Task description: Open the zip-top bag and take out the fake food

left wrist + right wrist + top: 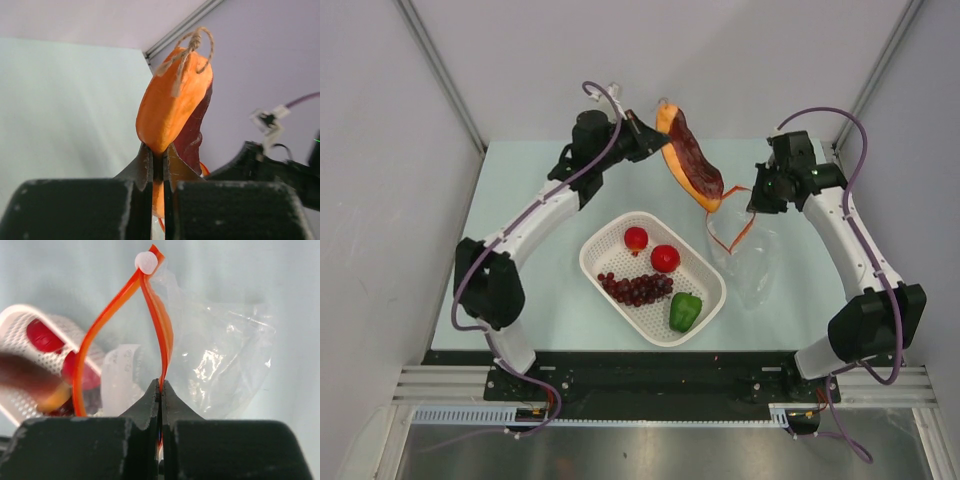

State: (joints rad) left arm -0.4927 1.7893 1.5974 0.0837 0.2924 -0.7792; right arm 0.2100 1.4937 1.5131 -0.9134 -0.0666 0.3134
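Note:
The clear zip-top bag hangs from my right gripper over the table at the right. Its orange-red zipper strip gapes in an open loop. My right gripper is shut on one side of that strip and holds it up; the bag body hangs beyond. My left gripper is shut on an orange fake food piece with a dark red face and a twine loop. It holds the piece in the air at the back centre. In the left wrist view the piece stands between the closed jaws.
A white perforated basket stands at the table's middle. It holds two red round fruits, a purple grape bunch and a green pepper. Grey walls close in the back and both sides.

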